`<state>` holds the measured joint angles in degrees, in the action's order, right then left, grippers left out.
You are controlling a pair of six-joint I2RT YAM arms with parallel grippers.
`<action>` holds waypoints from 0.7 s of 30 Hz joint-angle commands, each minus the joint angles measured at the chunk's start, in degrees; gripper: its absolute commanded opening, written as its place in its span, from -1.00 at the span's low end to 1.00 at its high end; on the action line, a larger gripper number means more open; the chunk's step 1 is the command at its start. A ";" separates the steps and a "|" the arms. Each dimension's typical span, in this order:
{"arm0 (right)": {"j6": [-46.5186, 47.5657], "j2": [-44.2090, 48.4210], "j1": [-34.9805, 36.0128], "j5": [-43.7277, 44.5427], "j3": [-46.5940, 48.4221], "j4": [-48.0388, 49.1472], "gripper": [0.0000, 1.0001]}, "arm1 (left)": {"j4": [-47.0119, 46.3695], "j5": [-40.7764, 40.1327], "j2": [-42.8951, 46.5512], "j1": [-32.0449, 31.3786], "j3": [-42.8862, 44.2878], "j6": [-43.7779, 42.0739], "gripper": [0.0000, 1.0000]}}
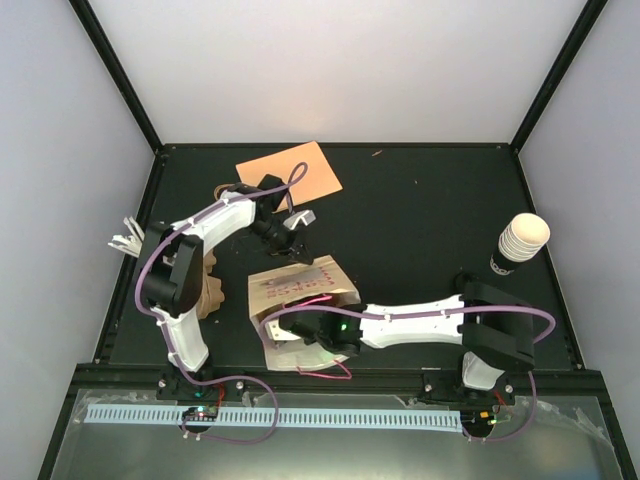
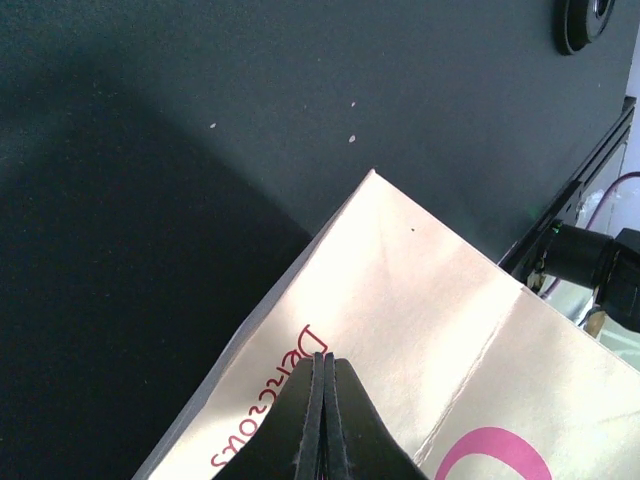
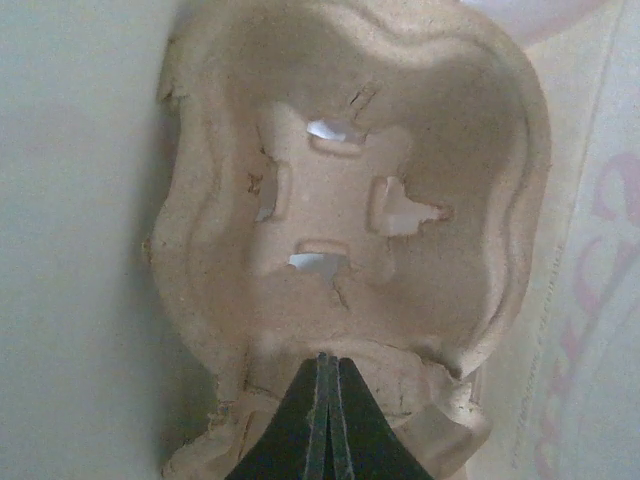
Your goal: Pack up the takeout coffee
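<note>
L jaws pinched on paper bag (image 2: 420,300) rim; R jaws clamp pulp carrier (image 3: 340,200) inside it. Not yet packed: takeout coffee (image 1: 520,243) stands on surface (image 1: 420,230) far R, well apart.

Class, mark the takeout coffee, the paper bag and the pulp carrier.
takeout coffee (image 1: 521,243): top external view, ribbed side wall.
paper bag (image 2: 420,300): left wrist view, plain upper panel.
pulp carrier (image 3: 330,200): right wrist view, floor of its cup well.
</note>
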<state>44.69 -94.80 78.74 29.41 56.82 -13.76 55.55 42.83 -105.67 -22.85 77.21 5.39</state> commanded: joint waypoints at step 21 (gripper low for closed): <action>-0.31 -8.03 -1.95 -2.92 1.01 3.67 -0.98 | -0.19 -0.11 3.33 -1.49 -1.35 0.00 -0.97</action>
<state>44.66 -103.07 77.32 28.03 57.52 -8.64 54.61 42.87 -103.83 -23.77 75.59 5.43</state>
